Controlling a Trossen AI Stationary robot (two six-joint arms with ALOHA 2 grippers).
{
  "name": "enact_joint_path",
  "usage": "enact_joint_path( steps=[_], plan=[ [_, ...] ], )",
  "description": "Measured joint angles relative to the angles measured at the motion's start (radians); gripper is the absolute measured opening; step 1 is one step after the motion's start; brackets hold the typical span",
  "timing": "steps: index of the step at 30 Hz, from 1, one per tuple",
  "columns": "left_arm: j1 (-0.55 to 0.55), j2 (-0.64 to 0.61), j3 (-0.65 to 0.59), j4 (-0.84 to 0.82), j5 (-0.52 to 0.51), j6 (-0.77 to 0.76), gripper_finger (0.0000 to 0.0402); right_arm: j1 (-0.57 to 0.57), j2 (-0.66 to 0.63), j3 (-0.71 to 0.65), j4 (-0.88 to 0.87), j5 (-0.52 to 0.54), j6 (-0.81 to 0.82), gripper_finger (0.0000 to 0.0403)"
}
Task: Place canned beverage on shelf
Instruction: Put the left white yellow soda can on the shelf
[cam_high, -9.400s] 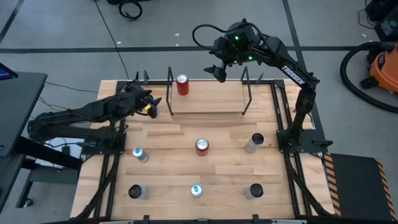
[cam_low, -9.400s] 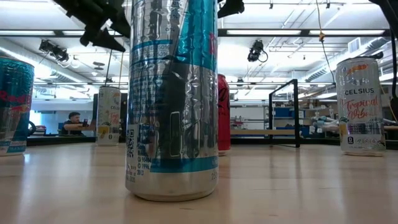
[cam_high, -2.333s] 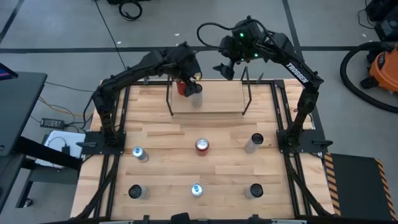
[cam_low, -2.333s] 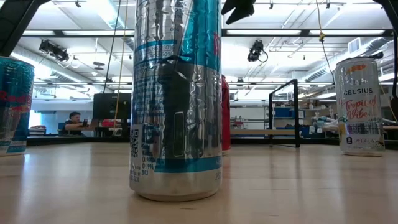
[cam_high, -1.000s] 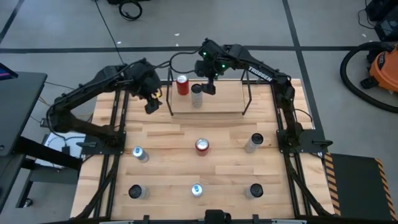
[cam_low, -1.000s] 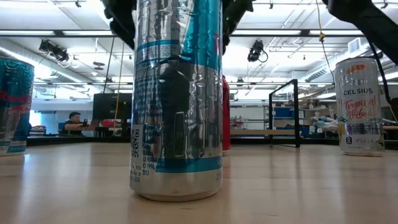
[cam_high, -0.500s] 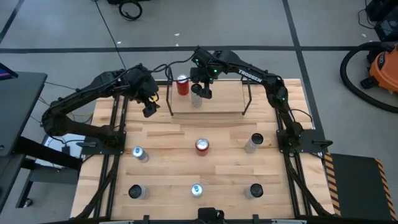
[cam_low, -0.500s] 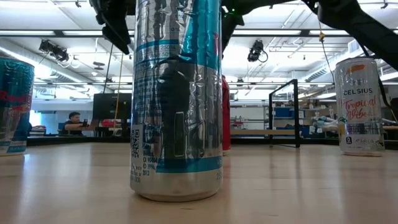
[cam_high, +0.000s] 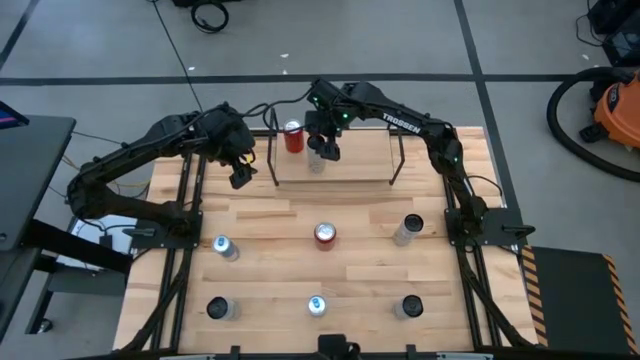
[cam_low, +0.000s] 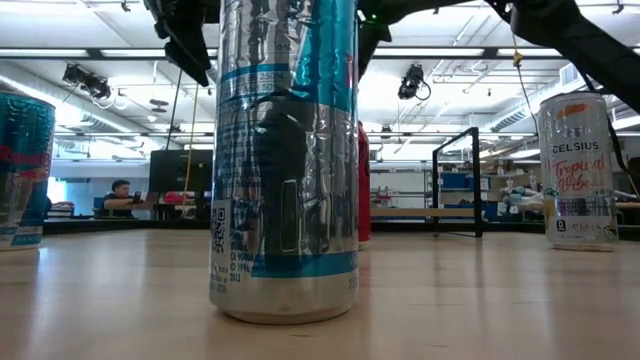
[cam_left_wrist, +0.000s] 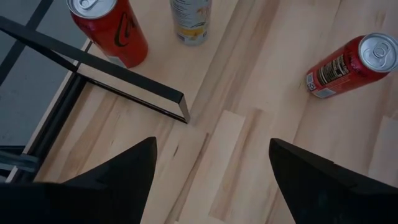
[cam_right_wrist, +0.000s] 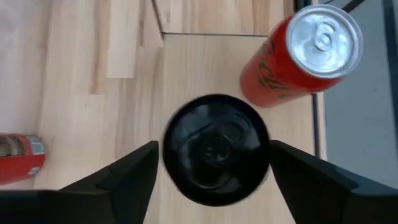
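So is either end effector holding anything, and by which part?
Left end effector: nothing. Right end effector sits around the top of the can under it; whether it grips cannot be told.

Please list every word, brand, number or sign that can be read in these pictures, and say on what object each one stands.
"CELSIUS": on the pale can at the right of the low view.
"Tropical Vibe": same can, in script below the brand; only roughly legible.
"TROSSEN": on the right arm in the high view.
Print and codes on the big silver and blue can: too small to read.
Script on the red cans: not readable.
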Motion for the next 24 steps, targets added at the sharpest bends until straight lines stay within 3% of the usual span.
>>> enact_joint_path(
  steps=[9, 24],
  plan=[
    [0.0, 0.0, 0.0, 0.0, 0.0, 0.0, 0.0311, -0.03, 0.0, 0.0, 0.03, 0.039, 0.006, 0.0259],
    [0.0, 0.0, 0.0, 0.0, 0.0, 0.002, 0.0311, -0.102, 0.0, -0.001, 0.063, 0.049, 0.025, 0.0271]
  ],
)
